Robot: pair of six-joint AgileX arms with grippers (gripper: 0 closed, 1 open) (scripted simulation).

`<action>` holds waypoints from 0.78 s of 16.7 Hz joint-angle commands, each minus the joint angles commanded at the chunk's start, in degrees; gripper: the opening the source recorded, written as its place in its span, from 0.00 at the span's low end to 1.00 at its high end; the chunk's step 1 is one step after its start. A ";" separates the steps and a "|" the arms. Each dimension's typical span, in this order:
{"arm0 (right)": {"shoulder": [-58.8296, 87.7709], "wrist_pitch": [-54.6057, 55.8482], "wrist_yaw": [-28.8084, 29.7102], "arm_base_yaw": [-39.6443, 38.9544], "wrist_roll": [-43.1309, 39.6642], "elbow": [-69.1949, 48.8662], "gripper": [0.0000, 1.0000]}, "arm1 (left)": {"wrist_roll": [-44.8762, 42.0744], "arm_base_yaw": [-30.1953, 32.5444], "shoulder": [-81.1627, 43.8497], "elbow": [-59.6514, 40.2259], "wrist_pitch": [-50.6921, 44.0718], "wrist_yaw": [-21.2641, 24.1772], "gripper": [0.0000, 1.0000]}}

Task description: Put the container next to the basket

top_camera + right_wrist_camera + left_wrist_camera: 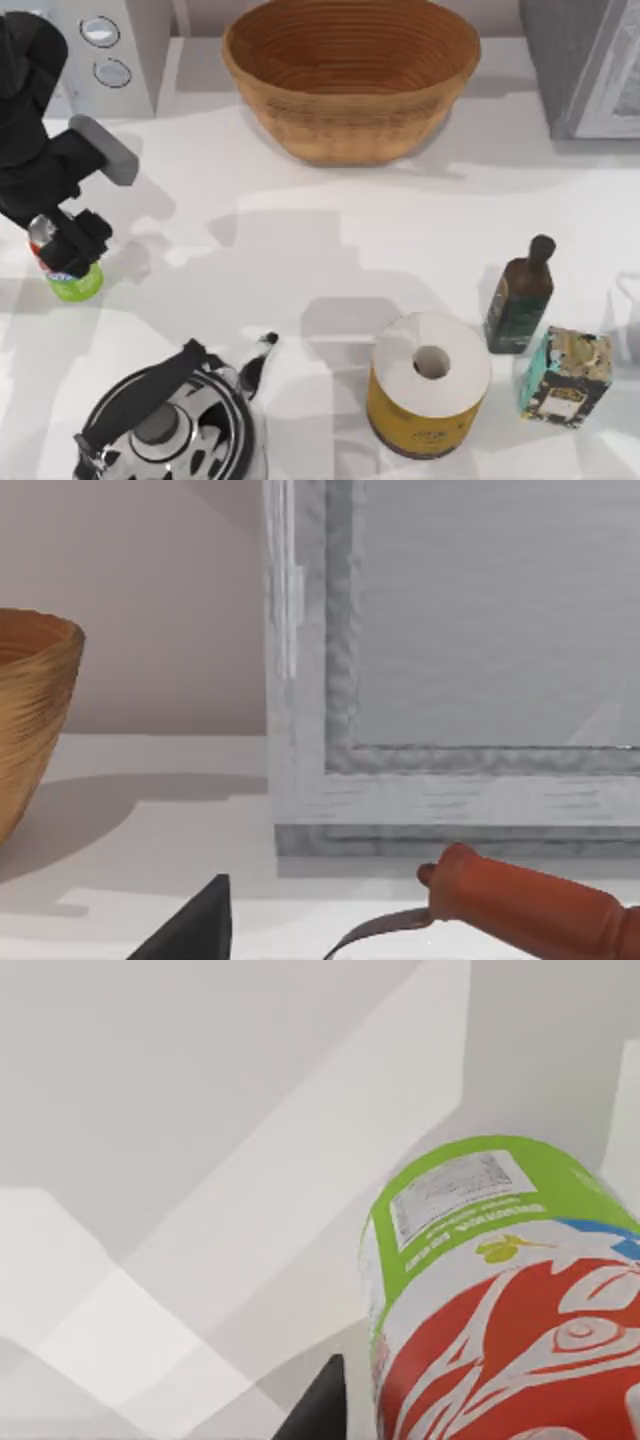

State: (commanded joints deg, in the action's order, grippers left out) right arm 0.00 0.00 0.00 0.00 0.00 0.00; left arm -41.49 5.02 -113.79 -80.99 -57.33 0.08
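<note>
Left gripper (70, 250) is sitting at the table's left edge, its black fingers closing around the small drink can with red and white label, green lower band and silver lid (68, 272); the can is standing upright on the white table (300, 250), its green base poking out just below the jaws. In the left wrist view the can (500, 1290) is lying right between the jaws, one dark fingertip (318, 1405) showing beside it; a white panel of tiny print and a line of white text are sitting on the green band, too small to read, and no brand is legible on the red and white pattern. The large round tan-brown woven wicker basket (350, 75) is sitting well apart from the jaws, at the table's far middle. A black and white patterned kettle (175, 425) is standing near the jaws on the camera side. Farther off to the right are standing a yellow cylinder with white top (430, 385), a dark glass bottle (520, 295) and a teal and cream printed box (565, 375), labels unreadable. Right wrist view is showing a dark fingertip (190, 925), the basket's edge (30, 720), a grey framed panel (450, 660) and an orange-red handle (530, 905); whether the right jaws are open or closed, I cannot tell.
</note>
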 joint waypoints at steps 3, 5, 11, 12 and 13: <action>0.00 0.00 0.00 0.00 0.00 0.00 1.00 | 0.00 0.00 0.00 0.00 0.00 0.00 0.25; 0.00 0.00 0.00 0.00 0.00 0.00 1.00 | 0.00 0.00 0.00 0.00 0.00 0.00 0.10; 0.00 0.00 0.00 0.00 0.00 0.00 1.00 | 0.00 0.00 0.00 0.00 0.00 0.00 0.00; 0.00 0.00 0.00 0.00 0.00 0.00 1.00 | 0.00 0.00 0.00 0.00 0.00 0.00 0.00; 0.00 0.00 0.00 0.00 0.00 0.00 1.00 | 0.00 0.00 0.00 0.00 0.00 0.00 0.00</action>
State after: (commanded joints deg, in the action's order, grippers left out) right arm 0.00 0.00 0.00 0.00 0.00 0.00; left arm -41.49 5.02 -113.79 -80.99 -57.33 0.08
